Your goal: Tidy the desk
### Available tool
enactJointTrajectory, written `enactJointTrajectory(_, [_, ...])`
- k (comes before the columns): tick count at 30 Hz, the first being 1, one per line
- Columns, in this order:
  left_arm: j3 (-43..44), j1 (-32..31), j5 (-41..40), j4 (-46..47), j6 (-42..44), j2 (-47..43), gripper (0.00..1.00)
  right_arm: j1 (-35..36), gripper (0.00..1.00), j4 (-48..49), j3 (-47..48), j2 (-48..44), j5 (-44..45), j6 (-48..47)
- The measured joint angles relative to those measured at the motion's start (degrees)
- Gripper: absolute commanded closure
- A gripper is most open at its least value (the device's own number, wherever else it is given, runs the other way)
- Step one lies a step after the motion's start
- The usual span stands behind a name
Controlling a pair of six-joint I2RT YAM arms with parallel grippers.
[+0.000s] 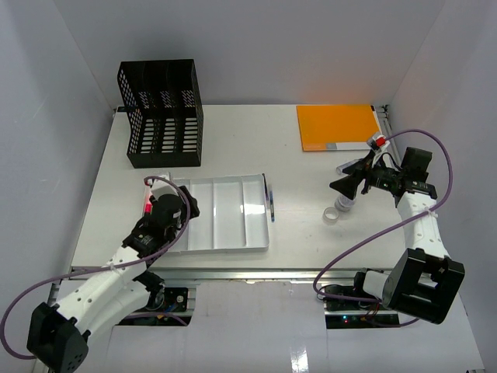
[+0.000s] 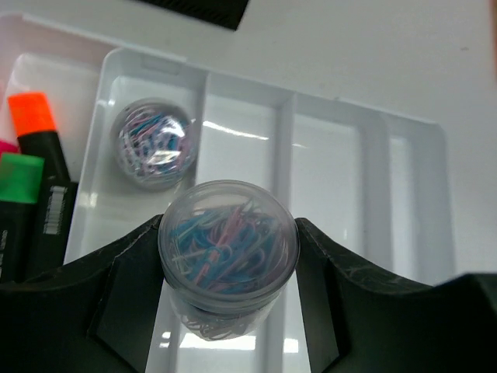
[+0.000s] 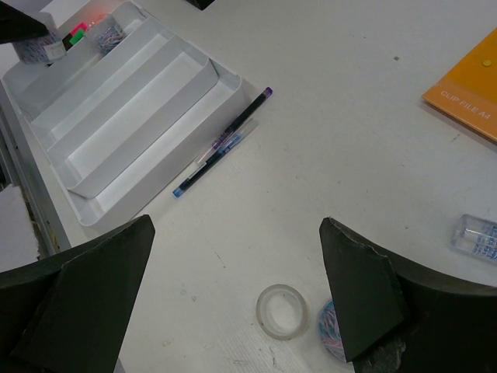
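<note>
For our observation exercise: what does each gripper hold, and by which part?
Left gripper: the clear paper-clip jar, fingers pressing its opposite sides. Right gripper: nothing, open.

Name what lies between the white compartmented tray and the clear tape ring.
Two pens, one black, one blue, close beside the white compartmented tray, then bare desk, in the right wrist view.

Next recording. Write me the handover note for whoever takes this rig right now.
Left end effector: shut on a clear jar of paper clips, over the white tray.
Right end effector: open, empty, near the tape ring.
Done: second clip jar and highlighters sit in the tray.
To do, on the desk: two pens beside the tray, tape ring, third clip jar, small clear box, orange clip file.
</note>
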Motion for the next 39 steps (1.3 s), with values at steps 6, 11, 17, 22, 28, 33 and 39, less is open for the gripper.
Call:
enactJointTrajectory(6, [-4.14, 5.99, -1.09, 3.0, -1.52, 7.05, 1.0, 0.0, 0.06, 0.01, -0.01, 0.06, 0.08, -0.03])
enactJointTrajectory(11, [-4.22, 8.76, -2.18, 9.43, -0.26, 12.05, 1.0, 0.0, 0.07, -0.01, -0.01, 0.38, 0.08, -0.16])
enactJointTrajectory(17, [-4.31, 10.19, -2.07, 18.33, 2.34, 18.2, 1.0, 0.0, 0.07, -0.01, -0.01, 0.67, 0.16, -0.23])
enactJointTrajectory(22, [-4.31, 11.17, -2.02, 24.22, 4.86, 22.39, 0.93, 0.0, 0.06, -0.03, -0.01, 0.81, 0.25, -0.48])
enactJointTrajectory(28, [-4.31, 11.99, -1.73, 27.94, 6.91, 24.29, 0.48, 0.0, 0.06, -0.03, -0.01, 1.08, 0.25, -0.96])
enactJointTrajectory(33, [-4.31, 12.32, -0.2, 28.2, 6.98, 24.16, 0.06, 0.0, 0.07, -0.05, -0.01, 1.21, 0.25, -1.4])
enactJointTrajectory(39, [-4.28, 12.47, 2.98, 26.57, 6.39, 19.96, 0.02, 0.0, 0.07, -0.4, -0.01, 1.29, 0.39, -1.73])
